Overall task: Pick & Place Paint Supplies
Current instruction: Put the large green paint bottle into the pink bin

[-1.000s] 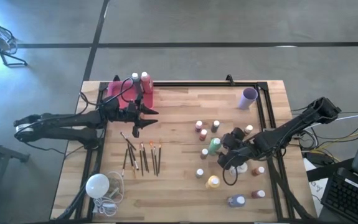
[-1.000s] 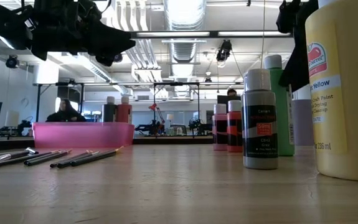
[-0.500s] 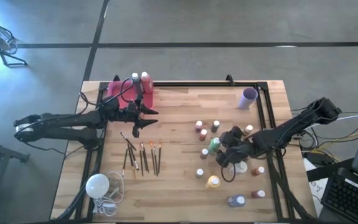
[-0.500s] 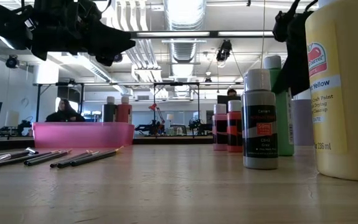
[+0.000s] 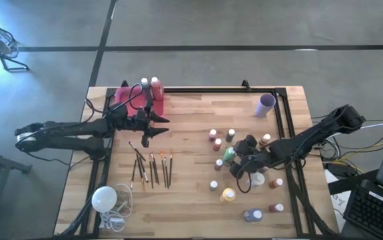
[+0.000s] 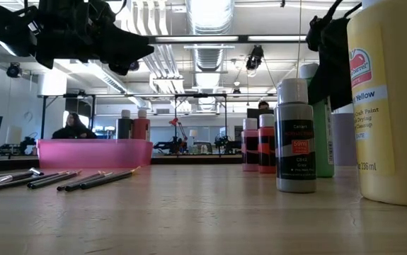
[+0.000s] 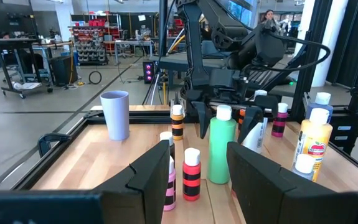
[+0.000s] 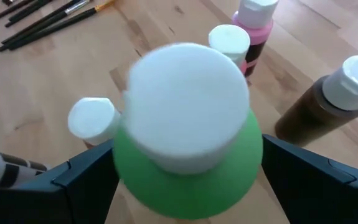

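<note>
**Progress: early — two bottles binned, most supplies still out**

You have two bottles [image 5: 149,85] standing at the pink bin [image 5: 126,97], at the desk's [image 5: 191,120] far left corner. Everything else is still loose: the brushes [image 5: 151,167] lie in a fan on the left half, and the bottle cluster stands on the right half, well apart from the bin.

Right tool [image 5: 234,159] is over the green bottle [image 8: 185,168], fingers spread wide to either side of it; the wrist view shows them flanking the body below the white cap, not yet pressed on it. Your next step looks like closing on it.

Left tool [image 5: 148,130] hangs between bin and brushes — fingers apart, holding nothing.

Lavender cup [image 5: 266,104] stands at the far right; bulb [image 5: 104,198] near left.
</note>
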Controlling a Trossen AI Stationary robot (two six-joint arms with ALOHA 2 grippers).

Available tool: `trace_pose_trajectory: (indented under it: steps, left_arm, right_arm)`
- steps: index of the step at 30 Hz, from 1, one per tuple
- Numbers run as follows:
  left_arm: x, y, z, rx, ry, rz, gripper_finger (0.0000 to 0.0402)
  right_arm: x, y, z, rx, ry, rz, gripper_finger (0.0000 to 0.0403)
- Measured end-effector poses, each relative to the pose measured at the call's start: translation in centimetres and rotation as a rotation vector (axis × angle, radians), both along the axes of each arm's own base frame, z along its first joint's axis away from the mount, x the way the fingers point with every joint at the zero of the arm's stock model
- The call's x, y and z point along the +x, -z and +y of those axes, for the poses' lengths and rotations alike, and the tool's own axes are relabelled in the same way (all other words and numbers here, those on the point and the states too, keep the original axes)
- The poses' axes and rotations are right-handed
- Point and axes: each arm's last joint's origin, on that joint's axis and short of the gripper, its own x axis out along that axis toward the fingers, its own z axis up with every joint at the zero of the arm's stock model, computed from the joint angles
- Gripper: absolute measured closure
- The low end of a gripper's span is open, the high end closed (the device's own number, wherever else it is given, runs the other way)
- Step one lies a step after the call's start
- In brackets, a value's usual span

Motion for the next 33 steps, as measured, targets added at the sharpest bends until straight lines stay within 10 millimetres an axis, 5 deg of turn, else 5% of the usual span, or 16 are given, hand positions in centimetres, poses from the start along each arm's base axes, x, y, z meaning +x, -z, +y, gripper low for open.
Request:
trace_pose_trajectory:
  steps: [21, 33]
  left_arm:
    - [0.0, 0.0, 0.0, -0.001, 0.0, 0.002, 0.0234]
    - [0.0, 0.0, 0.0, -0.001, 0.0, 0.002, 0.0234]
  right_arm:
    - [-0.7, 2.0, -0.2, 0.021, -0.011, -0.049, 0.0096]
    - [-0.8, 2.5, -0.3, 0.001, -0.034, -0.079, 0.0079]
